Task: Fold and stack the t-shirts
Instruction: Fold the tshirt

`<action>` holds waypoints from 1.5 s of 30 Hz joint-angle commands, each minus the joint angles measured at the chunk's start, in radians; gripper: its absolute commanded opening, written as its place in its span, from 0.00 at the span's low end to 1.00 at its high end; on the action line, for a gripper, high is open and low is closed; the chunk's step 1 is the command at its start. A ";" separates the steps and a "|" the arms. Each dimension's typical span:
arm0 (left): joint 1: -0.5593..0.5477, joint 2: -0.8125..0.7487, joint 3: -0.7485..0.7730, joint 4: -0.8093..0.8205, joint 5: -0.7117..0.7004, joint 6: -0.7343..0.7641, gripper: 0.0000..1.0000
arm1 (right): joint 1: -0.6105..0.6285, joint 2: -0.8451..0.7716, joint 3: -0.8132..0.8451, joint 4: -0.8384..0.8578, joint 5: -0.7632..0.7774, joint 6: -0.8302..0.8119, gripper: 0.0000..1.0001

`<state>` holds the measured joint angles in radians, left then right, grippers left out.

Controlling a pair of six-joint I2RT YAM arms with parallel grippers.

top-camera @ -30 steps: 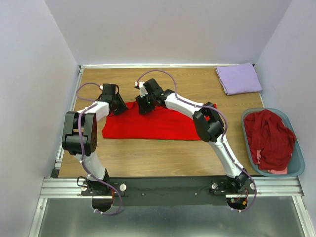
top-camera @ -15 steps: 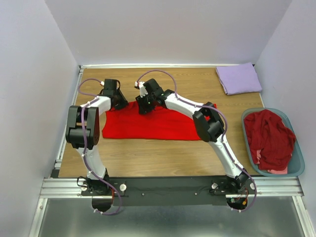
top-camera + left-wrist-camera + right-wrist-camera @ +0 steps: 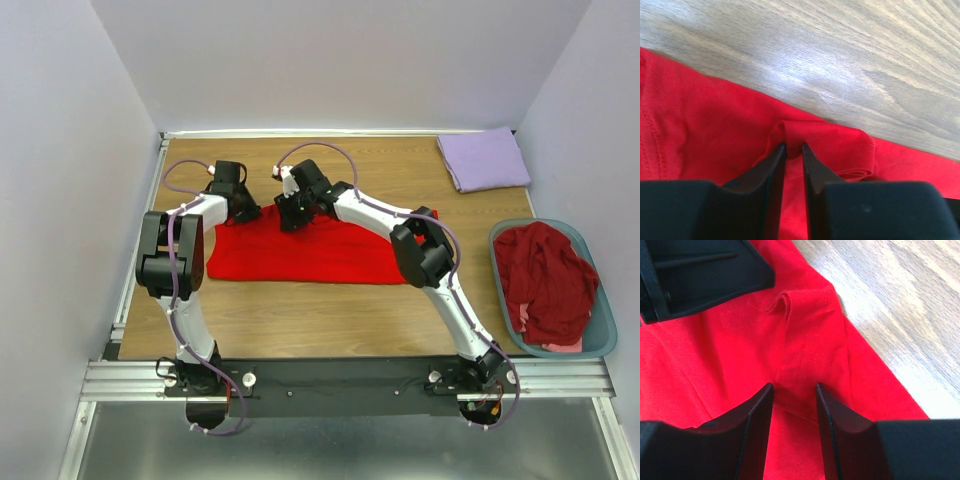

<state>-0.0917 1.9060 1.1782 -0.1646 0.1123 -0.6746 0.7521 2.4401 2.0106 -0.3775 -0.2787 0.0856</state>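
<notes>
Since a second ago the left gripper [image 3: 243,207] has slid toward 12 o'clock onto the far-left corner of the bright red soft cloth t-shirt [image 3: 320,255], and its jaws have drawn in, while the right gripper [image 3: 292,218] has kept its place. That shirt lies spread flat across the middle of the brown wood-grain table [image 3: 300,315], its long side running from 9 to 3 o'clock. In the left wrist view the left gripper [image 3: 792,145] is nearly closed, only a thin slit between its black fingers [image 3: 767,170], and a small raised pleat of the red t-shirt [image 3: 705,125] sits pinched at their tips, just inside the hemmed edge at 12 o'clock. The right gripper [image 3: 794,386] stands about half open on the shirt's 12 o'clock edge (beside a stitched seam), its tips pressed down on the red cloth [image 3: 715,355] with a creased stretch of it between them; whether that cloth is actually clamped I cannot tell. A pale lavender folded t-shirt [image 3: 485,158] rests at the table's 1 o'clock corner, well apart from both grippers. Dark maroon crumpled t-shirts [image 3: 545,280] fill a teal-blue oval plastic basket [image 3: 511,318] at 4 o'clock
</notes>
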 commanded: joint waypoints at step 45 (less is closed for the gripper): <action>0.015 -0.058 0.098 -0.087 -0.071 0.104 0.00 | 0.078 -0.098 0.008 -0.037 0.131 -0.038 0.40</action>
<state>-0.0841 1.8259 1.2499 -0.2501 0.0597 -0.5938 0.8024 2.3821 2.0163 -0.4049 -0.1337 0.0624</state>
